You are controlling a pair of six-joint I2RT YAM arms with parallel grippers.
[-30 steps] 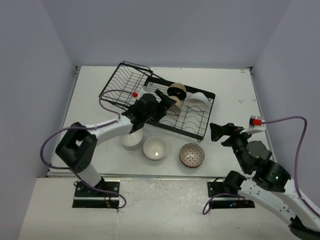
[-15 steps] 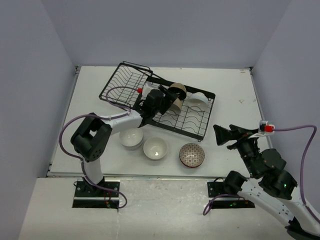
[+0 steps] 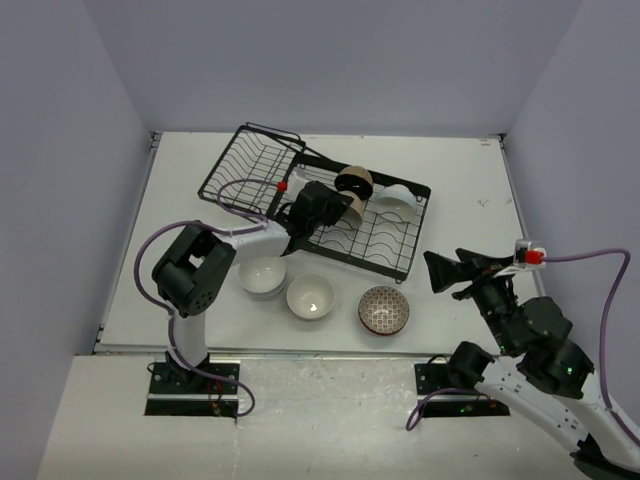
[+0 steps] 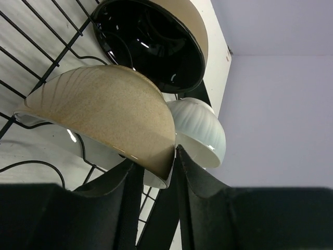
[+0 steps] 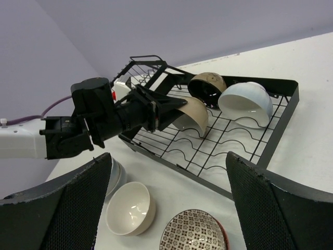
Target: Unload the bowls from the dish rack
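Observation:
The black wire dish rack (image 3: 385, 243) lies at mid-table. Three bowls lean in its flat section: a beige bowl (image 3: 351, 208), one that is black inside (image 3: 353, 181) and a white one (image 3: 394, 198). My left gripper (image 3: 336, 206) reaches in from the left and is closing on the beige bowl (image 4: 104, 112), its rim between the two fingers (image 4: 195, 182). Behind it stand the black-inside bowl (image 4: 151, 44) and the white bowl (image 4: 200, 130). My right gripper (image 3: 433, 270) hangs open to the right of the rack, with nothing in it.
Near the front edge sit a stack of white bowls (image 3: 263, 276), a cream bowl (image 3: 310, 296) and a brown patterned bowl (image 3: 384, 309). The rack's tilted basket section (image 3: 245, 170) rises at the back left. Side walls border the table.
My left gripper reached further into the rack and is closing from wide open onto the beige bowl's rim. The right arm drew back slightly to the right and has held still since.

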